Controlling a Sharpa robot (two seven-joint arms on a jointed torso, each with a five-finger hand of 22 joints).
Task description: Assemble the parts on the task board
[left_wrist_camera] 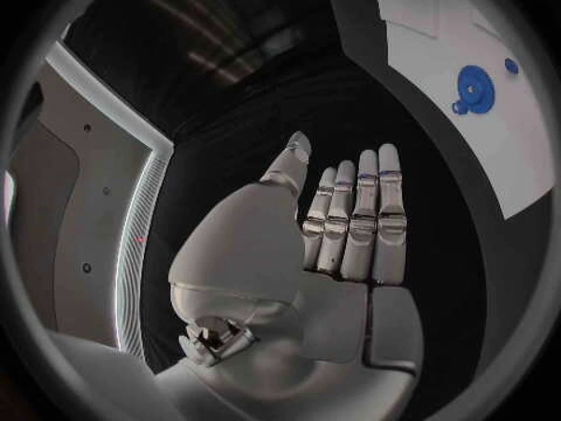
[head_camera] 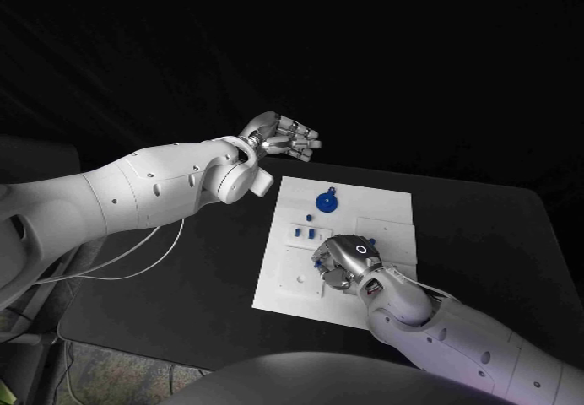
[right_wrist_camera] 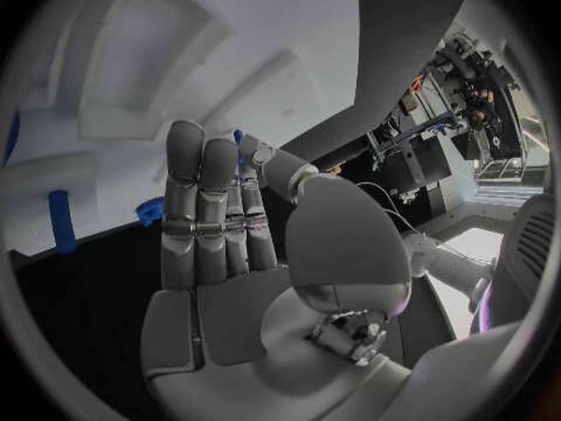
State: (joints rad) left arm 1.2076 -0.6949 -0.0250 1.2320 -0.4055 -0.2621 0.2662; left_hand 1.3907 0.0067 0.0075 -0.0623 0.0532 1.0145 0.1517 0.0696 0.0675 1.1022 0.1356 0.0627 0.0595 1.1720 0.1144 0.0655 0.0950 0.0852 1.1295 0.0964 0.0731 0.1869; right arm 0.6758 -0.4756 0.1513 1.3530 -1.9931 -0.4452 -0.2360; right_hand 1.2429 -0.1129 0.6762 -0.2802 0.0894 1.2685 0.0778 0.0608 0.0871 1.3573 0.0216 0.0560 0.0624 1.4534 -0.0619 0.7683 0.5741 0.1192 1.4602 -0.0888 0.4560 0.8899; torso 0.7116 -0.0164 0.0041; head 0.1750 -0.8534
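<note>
We have the task board (head_camera: 353,221) lying flat in the middle of the black bench (head_camera: 182,287), and the small blue parts sit on it: a round gear-like disc (head_camera: 327,202) toward the far end, a few short upright pegs (head_camera: 310,230) near the board's middle, and more small pieces just beside our right hand (head_camera: 347,261). That hand hovers low over the near half of the board; in the right wrist view its thumb and fingers (right_wrist_camera: 205,206) are closed, most likely on a small blue part, and a blue cylinder (right_wrist_camera: 59,221) and a toothed blue piece (right_wrist_camera: 150,210) lie close to the fingertips. Our left hand (head_camera: 283,137) is raised well apart from the board beyond its far corner, its fingers extended and empty. We judge the parts to be light, rigid plastic, smooth enough to slip or roll, so a gentle pinch should do. We would take the pegs around their sides near the middle, and the disc by its rim, since it lies flat and offers little height. The board itself looks stiff and light, and a sideways push could shift it.
</note>
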